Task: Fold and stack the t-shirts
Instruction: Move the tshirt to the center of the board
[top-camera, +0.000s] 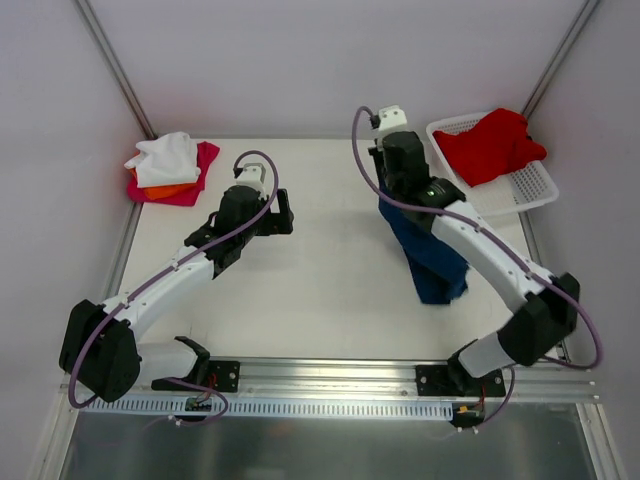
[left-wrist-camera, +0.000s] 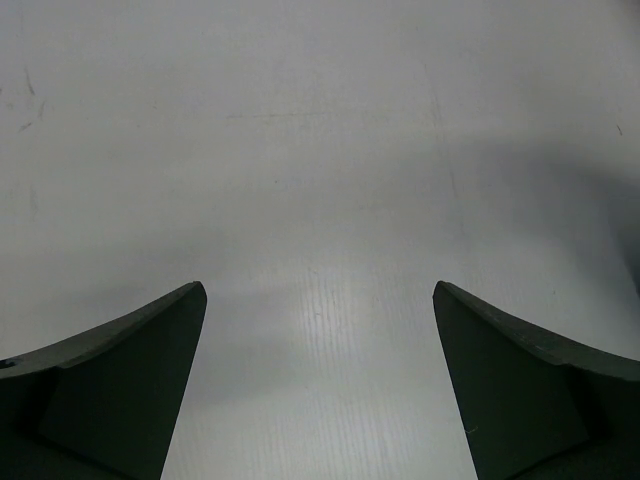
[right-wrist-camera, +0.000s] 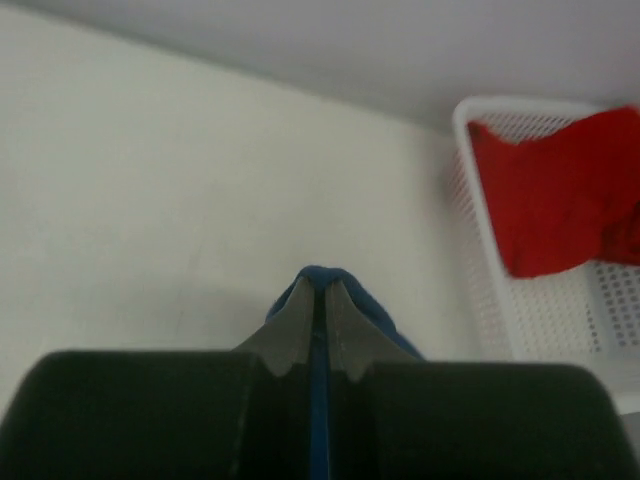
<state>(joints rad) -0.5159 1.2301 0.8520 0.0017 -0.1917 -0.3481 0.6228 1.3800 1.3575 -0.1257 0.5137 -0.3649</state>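
Observation:
My right gripper (right-wrist-camera: 318, 285) is shut on the navy blue t-shirt (top-camera: 425, 255), with cloth pinched between its fingers (right-wrist-camera: 345, 325). The shirt hangs from it in a long bunched drape down to the table, right of centre. The cloth shows at the fingertips in the right wrist view (right-wrist-camera: 322, 272). My left gripper (left-wrist-camera: 320, 300) is open and empty above bare table, left of centre (top-camera: 272, 212). A red t-shirt (top-camera: 490, 145) lies in the white basket (top-camera: 535, 185) at the back right. White (top-camera: 168, 155), orange (top-camera: 165, 190) and magenta (top-camera: 195, 185) t-shirts lie stacked at the back left.
The basket (right-wrist-camera: 490, 300) stands close to the right of my right gripper. Grey walls and metal posts enclose the table at the back and sides. A metal rail runs along the near edge (top-camera: 330, 375).

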